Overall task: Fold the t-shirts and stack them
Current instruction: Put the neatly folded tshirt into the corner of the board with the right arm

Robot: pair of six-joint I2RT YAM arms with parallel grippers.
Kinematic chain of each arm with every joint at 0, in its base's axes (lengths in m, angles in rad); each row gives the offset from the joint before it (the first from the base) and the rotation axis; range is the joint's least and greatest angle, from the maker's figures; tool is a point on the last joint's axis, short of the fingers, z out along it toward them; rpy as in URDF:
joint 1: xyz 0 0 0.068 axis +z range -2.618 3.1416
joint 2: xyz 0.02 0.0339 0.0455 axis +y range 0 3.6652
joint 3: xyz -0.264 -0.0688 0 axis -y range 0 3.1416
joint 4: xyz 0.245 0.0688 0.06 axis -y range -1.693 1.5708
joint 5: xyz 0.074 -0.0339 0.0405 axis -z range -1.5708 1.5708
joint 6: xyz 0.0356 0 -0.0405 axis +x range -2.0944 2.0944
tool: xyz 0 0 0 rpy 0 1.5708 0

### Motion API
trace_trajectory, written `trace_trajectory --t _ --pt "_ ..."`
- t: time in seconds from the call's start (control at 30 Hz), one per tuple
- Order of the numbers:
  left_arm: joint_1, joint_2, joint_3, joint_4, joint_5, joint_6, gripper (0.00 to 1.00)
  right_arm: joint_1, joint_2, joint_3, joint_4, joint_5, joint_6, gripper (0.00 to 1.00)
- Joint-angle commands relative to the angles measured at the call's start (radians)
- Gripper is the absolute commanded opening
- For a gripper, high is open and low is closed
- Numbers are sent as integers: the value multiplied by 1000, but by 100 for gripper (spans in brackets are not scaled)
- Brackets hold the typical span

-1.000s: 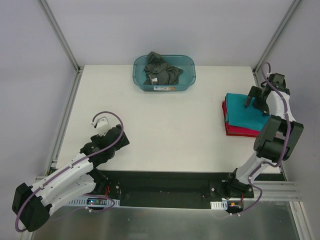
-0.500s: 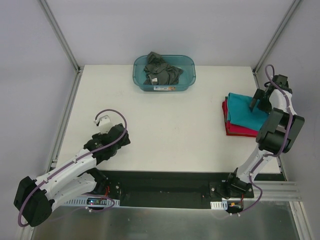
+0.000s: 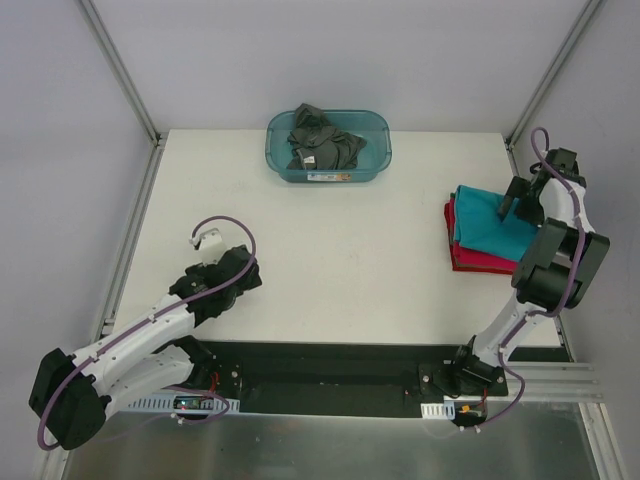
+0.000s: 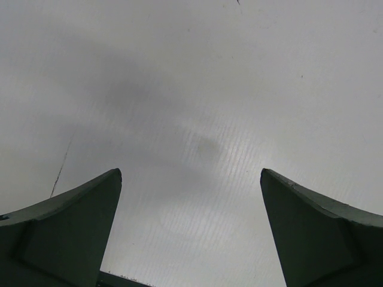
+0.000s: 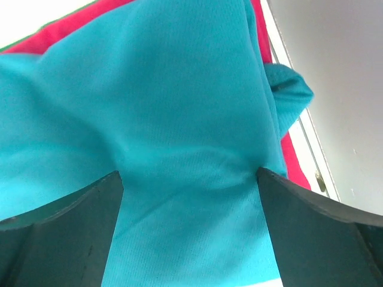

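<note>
A folded teal-blue t-shirt lies on top of a folded crimson red t-shirt at the table's right edge. My right gripper is open, its tips down on the teal shirt's far right part. In the right wrist view the teal fabric fills the space between the spread fingers of the gripper, and red cloth shows beyond it. Dark grey t-shirts lie crumpled in the tub. My left gripper is open and empty, close above bare table, fingers spread.
The translucent blue-green tub stands at the table's back middle. A metal frame rail runs along the table's right edge next to the shirt stack. Grey walls enclose the table on three sides.
My right arm has shifted a little toward the right edge and lowered onto the teal shirt; over the last half second it is almost still. My left arm has shifted slightly.
</note>
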Motion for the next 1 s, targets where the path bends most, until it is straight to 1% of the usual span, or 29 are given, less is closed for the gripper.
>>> trace_trajectory --t 0.0,0.1,0.17,0.2,0.27,0.4,0.5,0.57,0.63,0.7,0.83,0.97 --pt "13 2 46 -13 11 14 99 46 -200 35 -65 -31 -7 96" --pt "13 -20 42 -13 35 17 99 104 -287 9 -87 -48 -7 96" --pt "15 -44 35 -13 52 19 99 152 -348 -24 -99 -89 -4 96" --pt "13 -56 30 -14 60 14 99 178 -382 -58 -96 -138 -1 96" --pt "15 -90 15 -13 69 12 99 267 -483 -162 -52 -131 -1 96" --pt "15 -168 -11 -11 87 11 99 501 -660 -408 54 -114 10 96" --pt "15 -201 -22 -14 107 25 99 638 -807 -643 180 -172 79 96" --pt "15 -221 -27 -11 126 28 99 692 -907 -769 290 -253 120 96" --pt "15 -239 -34 -5 144 35 99 703 -974 -862 363 -322 169 96" --pt "15 -256 -43 5 153 46 99 703 -1042 -935 412 -341 182 96" --pt "15 -262 -39 13 160 84 99 703 -1145 -1018 440 -298 162 96" --pt "15 -247 -19 13 193 88 99 704 -1189 -1042 423 -281 159 96"
